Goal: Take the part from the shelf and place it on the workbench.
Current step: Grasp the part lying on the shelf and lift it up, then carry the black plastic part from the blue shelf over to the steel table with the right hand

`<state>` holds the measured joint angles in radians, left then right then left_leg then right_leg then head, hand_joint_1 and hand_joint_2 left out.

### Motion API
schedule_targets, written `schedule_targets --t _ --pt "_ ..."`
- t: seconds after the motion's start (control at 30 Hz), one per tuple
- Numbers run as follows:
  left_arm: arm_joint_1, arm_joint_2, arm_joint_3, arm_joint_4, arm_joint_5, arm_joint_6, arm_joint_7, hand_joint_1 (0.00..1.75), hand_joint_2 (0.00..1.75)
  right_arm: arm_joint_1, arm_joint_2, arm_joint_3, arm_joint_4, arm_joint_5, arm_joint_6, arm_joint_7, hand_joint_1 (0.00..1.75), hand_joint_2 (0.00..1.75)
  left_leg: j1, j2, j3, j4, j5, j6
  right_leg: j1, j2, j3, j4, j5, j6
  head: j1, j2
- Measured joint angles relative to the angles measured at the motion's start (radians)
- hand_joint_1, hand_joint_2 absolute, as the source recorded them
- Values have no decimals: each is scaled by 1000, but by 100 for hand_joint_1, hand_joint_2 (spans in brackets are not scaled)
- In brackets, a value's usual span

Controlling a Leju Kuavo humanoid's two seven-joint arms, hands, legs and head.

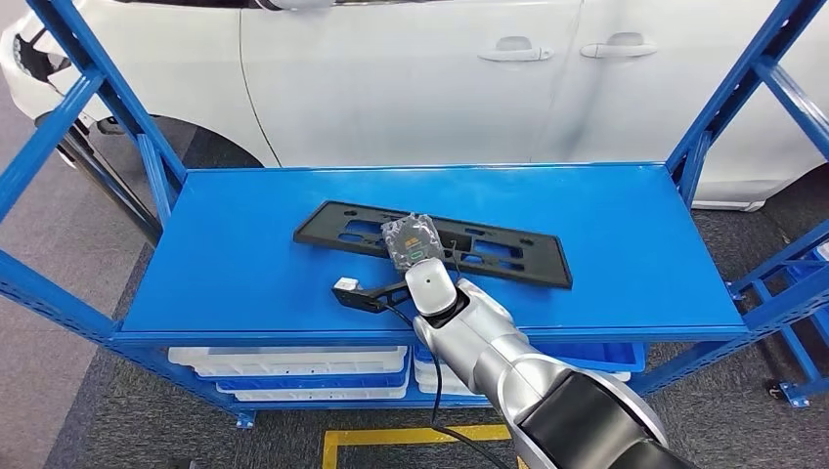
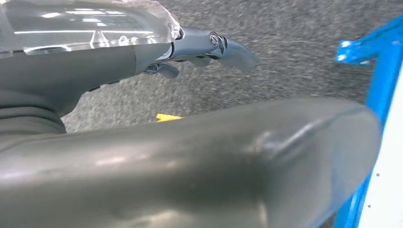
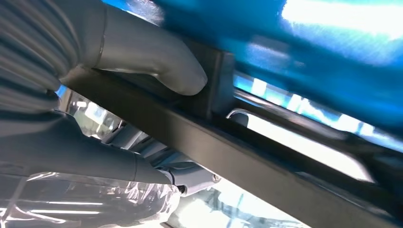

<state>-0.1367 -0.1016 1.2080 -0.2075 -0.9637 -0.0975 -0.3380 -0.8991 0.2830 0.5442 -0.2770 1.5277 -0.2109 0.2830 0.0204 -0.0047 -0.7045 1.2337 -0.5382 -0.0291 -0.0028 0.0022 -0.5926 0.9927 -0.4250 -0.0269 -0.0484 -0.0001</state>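
Right hand [image 1: 412, 241] clamped on black plastic frame [image 1: 508, 252], thumb [image 3: 157, 64] over its bar for lifting off blue shelf [image 1: 235, 264], mid-deck. Left hand [image 2: 209, 47] idle, fingers apart, empty.

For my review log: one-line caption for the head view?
Right hand grips a long black part just above the blue shelf, white car behind.

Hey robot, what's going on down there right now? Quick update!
Right hand gripping the long black part just above the blue shelf. Left hand hanging over the floor, holding nothing. Nothing in the way.
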Motion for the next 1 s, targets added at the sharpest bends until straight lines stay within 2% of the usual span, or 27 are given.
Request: schedule_targets --t 0.03,0.07,0.1,0.17,0.2,0.23,0.27,0.37,0.43,0.5,0.53,0.57,0.6,0.67,0.7,0.73,0.8,0.87,0.9,0.93,1.0 --pt "0 0 -1 0 -2 0 -7 0 0 1 0 -9 -1 -11 -19 -9 175 175 1 0 -24 50 -14 -3 1 0 0 1 -1 -1 0 0" --pt "0 1 -2 0 -3 0 -12 0 0 1 -1 -20 -3 -24 -42 -20 175 175 1 0 -30 61 -7 -4 1 1 0 3 -3 -1 0 0" --pt "-1 2 -2 0 -3 0 -14 0 0 0 -1 -32 -7 -39 -68 -33 175 175 2 1 -17 31 19 -5 0 2 0 6 -5 1 0 0" --pt "-3 3 -3 0 -4 3 -16 0 0 -5 0 -60 -24 -75 -136 -71 175 175 2 2 45 -101 86 -2 0 5 1 14 -12 7 0 0" --pt "-5 3 -3 0 -4 6 -17 0 0 -9 0 -77 -36 -97 -176 -95 175 175 1 2 71 -158 106 2 2 6 -1 19 -15 11 0 0" --pt "-6 4 -3 0 -4 8 -16 0 0 -14 0 -95 -51 -121 -216 -124 175 175 0 1 87 -194 114 7 4 7 -4 24 -17 16 0 0" --pt "-7 4 -4 0 -4 11 -16 0 0 -18 0 -113 -69 -148 -250 -153 175 175 -2 0 91 -206 111 13 6 8 -7 25 -18 21 0 0" --pt "-6 4 -4 0 -2 18 -17 0 0 -20 -2 -174 -157 -268 -309 -287 175 175 0 -1 90 -211 115 31 6 7 -13 34 -28 36 0 0" --pt "-7 4 -4 0 5 23 -26 0 0 -1 -5 -219 -275 -402 -305 -395 175 175 3 -1 91 -215 117 42 3 5 -44 106 -75 45 0 0" --pt "-5 6 -4 0 14 31 -41 0 0 57 -16 -253 -465 -614 -254 -506 175 175 2 -2 91 -215 116 47 1 4 -106 244 -141 50 0 0" --pt "-3 8 -3 0 18 36 -47 0 0 95 -24 -263 -579 -739 -220 -556 175 175 1 -3 92 -215 115 49 -1 4 -133 299 -159 51 0 0" --pt "0 9 -3 0 20 41 -49 0 0 133 -34 -270 -689 -860 -189 -599 175 175 1 -5 93 -215 113 50 -1 4 -146 321 -156 51 0 0" --pt "3 10 -3 0 22 45 -48 0 0 171 -43 -275 -801 -981 -159 -637 175 175 0 -7 95 -214 112 50 -1 4 -139 302 -132 49 0 0" --pt "5 10 -3 0 28 53 -46 0 0 243 -61 -284 -1006 -1225 -95 -707 175 175 -1 -12 101 -215 106 48 2 3 -82 168 -54 38 0 0" --pt "5 10 -2 0 31 56 -46 0 0 276 -68 -287 -1099 -1345 -56 -737 175 175 -4 -13 104 -214 104 46 5 2 -51 99 -26 32 0 0" --pt "6 10 -1 0 34 57 -46 0 0 303 -74 -289 -1172 -1445 -17 -759 175 175 -5 -14 105 -214 101 42 8 1 -30 53 -12 27 0 0" --pt "8 11 1 0 40 56 -51 0 0 351 -87 -290 -1287 -1605 66 -786 175 175 -8 -11 107 -214 98 34 12 1 -18 27 -13 22 0 0" --pt "8 13 2 0 47 47 -64 0 0 400 -102 -291 -1380 -1721 149 -800 175 175 -9 -7 108 -212 91 25 5 2 -12 17 -11 15 0 0" --pt "8 15 2 0 50 40 -71 0 0 424 -108 -291 -1420 -1769 191 -806 175 175 -9 -5 103 -196 77 20 2 1 -8 11 -9 11 0 0" --pt "8 16 2 0 53 32 -80 0 0 449 -114 -290 -1455 -1809 234 -811 175 175 -9 -4 90 -160 53 17 -2 0 -3 6 -8 7 0 0" --pt "9 18 3 0 58 20 -92 0 0 505 -126 -285 -1509 -1865 310 -819 175 175 -7 -2 37 -36 -12 11 -2 -3 0 5 -9 3 0 0"
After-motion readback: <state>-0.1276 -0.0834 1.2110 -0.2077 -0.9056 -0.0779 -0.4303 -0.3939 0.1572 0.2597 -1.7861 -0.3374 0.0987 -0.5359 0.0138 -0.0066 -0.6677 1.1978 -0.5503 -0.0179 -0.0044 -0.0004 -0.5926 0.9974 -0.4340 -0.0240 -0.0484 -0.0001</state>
